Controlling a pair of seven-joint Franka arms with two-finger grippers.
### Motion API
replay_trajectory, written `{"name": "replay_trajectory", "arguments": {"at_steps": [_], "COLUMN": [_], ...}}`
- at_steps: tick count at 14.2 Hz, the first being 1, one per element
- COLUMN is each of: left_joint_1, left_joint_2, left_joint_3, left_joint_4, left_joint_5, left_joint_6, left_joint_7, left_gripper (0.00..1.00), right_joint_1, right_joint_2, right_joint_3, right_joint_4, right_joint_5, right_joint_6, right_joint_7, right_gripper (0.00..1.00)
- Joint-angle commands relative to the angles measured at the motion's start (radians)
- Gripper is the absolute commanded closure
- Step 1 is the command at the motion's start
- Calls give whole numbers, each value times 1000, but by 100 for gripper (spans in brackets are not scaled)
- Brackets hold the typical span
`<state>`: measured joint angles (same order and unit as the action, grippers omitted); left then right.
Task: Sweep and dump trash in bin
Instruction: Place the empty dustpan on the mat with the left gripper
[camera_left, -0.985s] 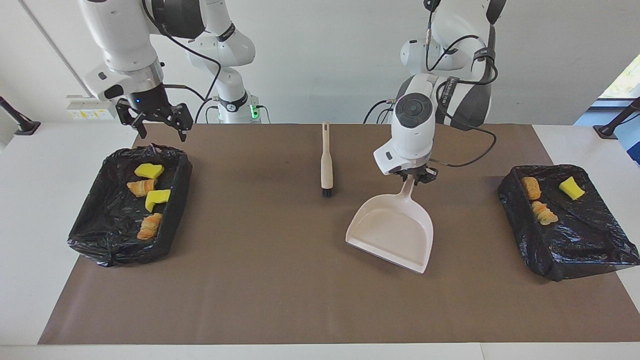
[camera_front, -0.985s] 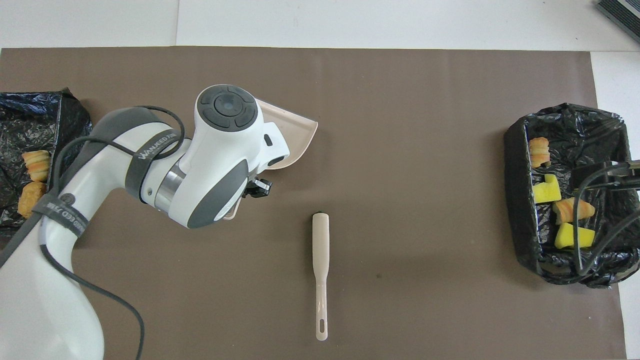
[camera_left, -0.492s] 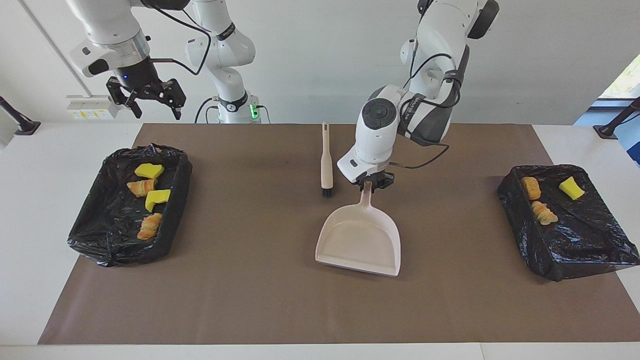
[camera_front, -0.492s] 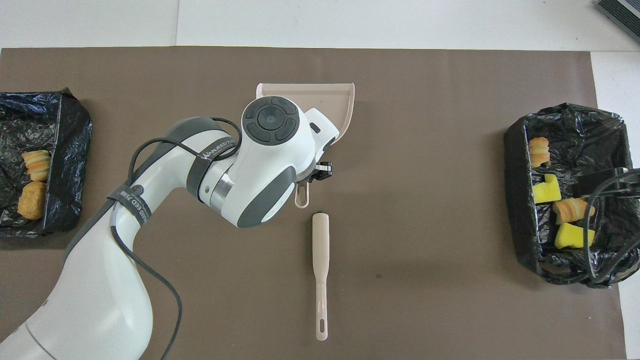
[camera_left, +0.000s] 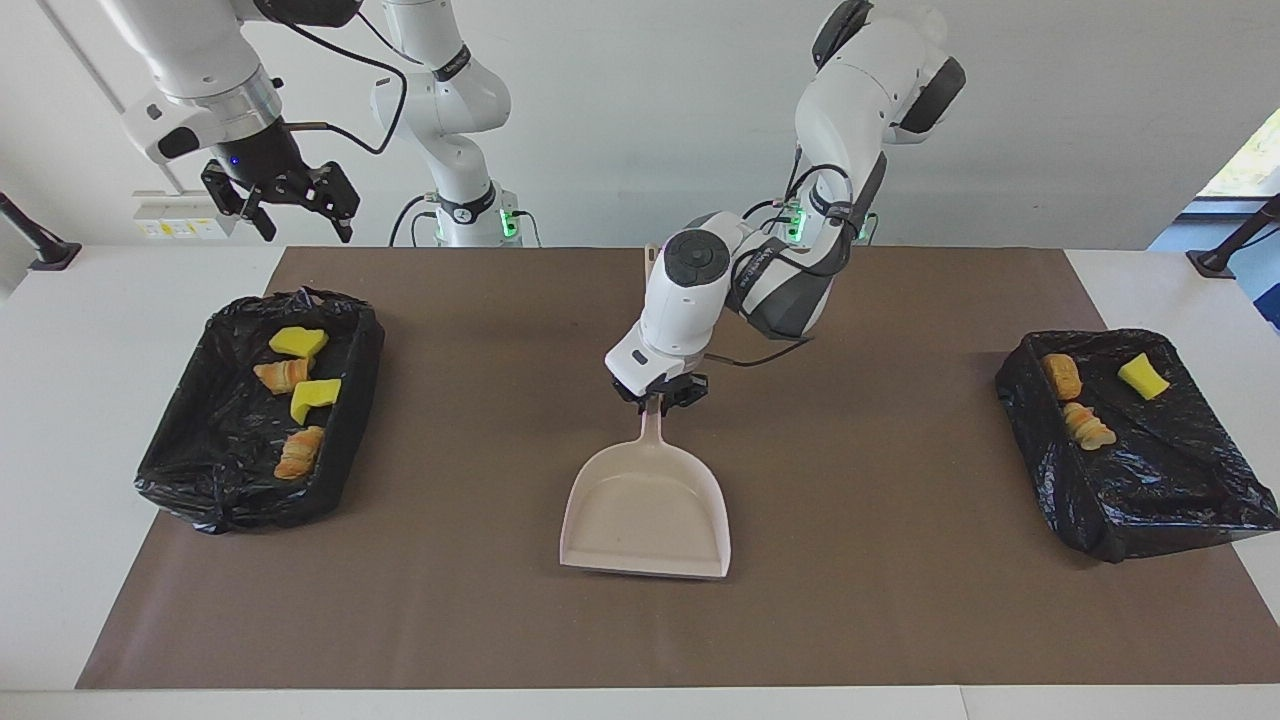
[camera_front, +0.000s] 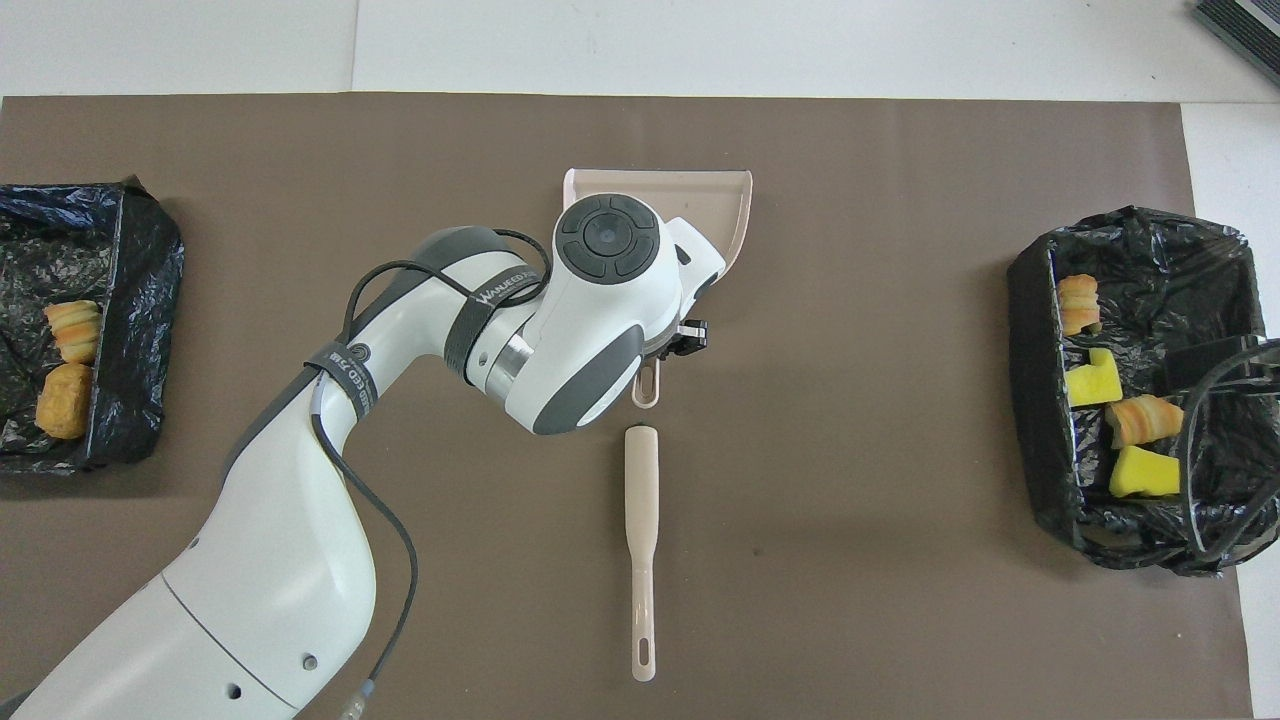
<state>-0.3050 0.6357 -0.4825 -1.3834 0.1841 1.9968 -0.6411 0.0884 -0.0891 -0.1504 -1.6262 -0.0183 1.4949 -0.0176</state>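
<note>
My left gripper is shut on the handle of the pale pink dustpan, which lies low and flat at the middle of the mat, mouth away from the robots. In the overhead view the left arm covers the gripper and most of the dustpan. The trash lies in two black-lined bins. The bin at the right arm's end holds two yellow sponges and two croissant pieces. The bin at the left arm's end holds a bread lump, a croissant piece and a yellow sponge. My right gripper is open and empty, high over its bin.
A beige brush lies on the mat just nearer to the robots than the dustpan's handle, bristle end toward it. The brown mat covers most of the white table.
My left gripper has carried the dustpan from the left arm's end toward the mat's middle and turned it straight. My right gripper has barely moved.
</note>
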Motion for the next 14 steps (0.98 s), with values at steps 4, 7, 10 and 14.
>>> {"name": "replay_trajectory", "arguments": {"at_steps": [4, 7, 10, 14], "left_joint_1": [-5, 4, 64, 76], "left_joint_2": [-2, -66, -235, -434], "left_joint_3": [2, 2, 18, 148], "left_joint_4": [4, -35, -211, -382], "left_joint_5": [28, 21, 17, 11], "left_joint_6": [-15, -24, -36, -116], "left_joint_7": [-2, 5, 17, 23], "left_gripper": [35, 11, 0, 0], "right_joint_1": [-6, -7, -6, -6], "right_joint_2": [-1, -3, -3, -3], "right_joint_3": [-3, -4, -4, -4], "right_joint_4": [-11, -11, -12, -12], "right_joint_5": [20, 20, 20, 18], "right_joint_6": [13, 11, 11, 13], "right_joint_7": [-48, -79, -111, -108], "right_gripper": [0, 0, 0, 0]}}
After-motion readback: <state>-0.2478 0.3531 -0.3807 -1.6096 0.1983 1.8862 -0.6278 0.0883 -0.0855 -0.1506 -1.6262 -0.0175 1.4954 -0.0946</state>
